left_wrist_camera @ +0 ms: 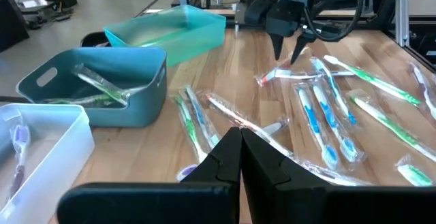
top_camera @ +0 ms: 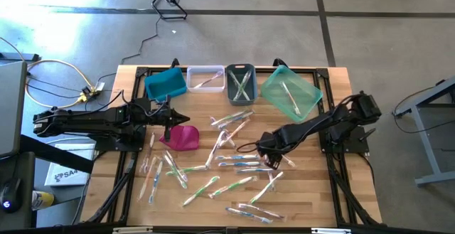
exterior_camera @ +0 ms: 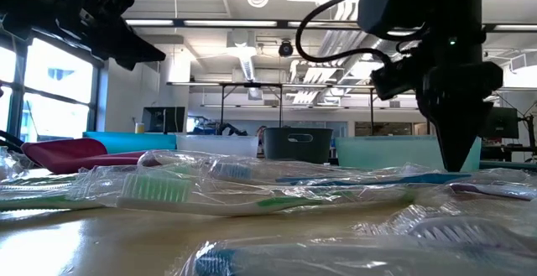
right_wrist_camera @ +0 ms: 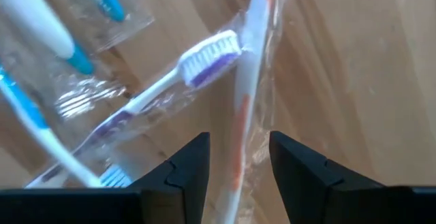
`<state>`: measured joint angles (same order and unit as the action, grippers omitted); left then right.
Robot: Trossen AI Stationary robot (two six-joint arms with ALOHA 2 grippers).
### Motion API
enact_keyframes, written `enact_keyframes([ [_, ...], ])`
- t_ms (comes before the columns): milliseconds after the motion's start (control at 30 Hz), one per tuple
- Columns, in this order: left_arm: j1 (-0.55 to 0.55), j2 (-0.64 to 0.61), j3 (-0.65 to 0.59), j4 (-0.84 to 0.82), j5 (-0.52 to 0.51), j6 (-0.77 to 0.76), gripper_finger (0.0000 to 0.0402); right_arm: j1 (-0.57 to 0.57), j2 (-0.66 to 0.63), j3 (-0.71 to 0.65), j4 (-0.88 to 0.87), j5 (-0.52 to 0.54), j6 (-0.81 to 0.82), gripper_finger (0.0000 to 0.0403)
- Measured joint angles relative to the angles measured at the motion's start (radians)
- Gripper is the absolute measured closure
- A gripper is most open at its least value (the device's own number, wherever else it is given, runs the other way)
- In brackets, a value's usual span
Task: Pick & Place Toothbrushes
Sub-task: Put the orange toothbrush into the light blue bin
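A wooden desk (top_camera: 306, 198) seen from above, with about two dozen toothbrushes (top_camera: 238, 164) in clear wrappers scattered over its middle and front. Four bins line the back edge: an empty blue bin (top_camera: 166, 83), a clear bin (top_camera: 205, 77) holding one brush, a grey bin (top_camera: 240, 83) holding a few, and a teal bin (top_camera: 291, 92) holding one, tilted toward the back right corner.

The right claw (top_camera: 272, 159) hangs low over the right middle of the desk, fingers apart and holding nothing. Its wrist camera shows the open jaws straddling an orange-handled toothbrush (right_wrist_camera: 248, 81) that lies flat on the wood; a purple-bristled toothbrush (right_wrist_camera: 174, 74) crosses just beside it.

The left claw (top_camera: 183, 118) waits near the left middle of the desk, beside a magenta pouch (top_camera: 181, 138), fingers pressed together and empty.

The brushes look very light and stiff, but the crinkly film around each is probably slippery and may slide or drag a neighbour along. The best hold is likely across the narrow handle near its middle, pinching brush and wrapper together.

Hard to make out: where wrappers overlap, single brushes blur into each other. The far end of the orange handle is cut off in the wrist view. Whether the right fingertips touch the desk cannot be told
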<state>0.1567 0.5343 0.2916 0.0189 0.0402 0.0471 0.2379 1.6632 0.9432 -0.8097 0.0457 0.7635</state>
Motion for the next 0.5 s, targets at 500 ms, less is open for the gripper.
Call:
enact_keyframes([
  [500,0.000,0.000,0.000,-0.011,0.000,0.000,0.0399,0.000,0.058,-0.034,0.082,0.028,0.000,0.0258],
])
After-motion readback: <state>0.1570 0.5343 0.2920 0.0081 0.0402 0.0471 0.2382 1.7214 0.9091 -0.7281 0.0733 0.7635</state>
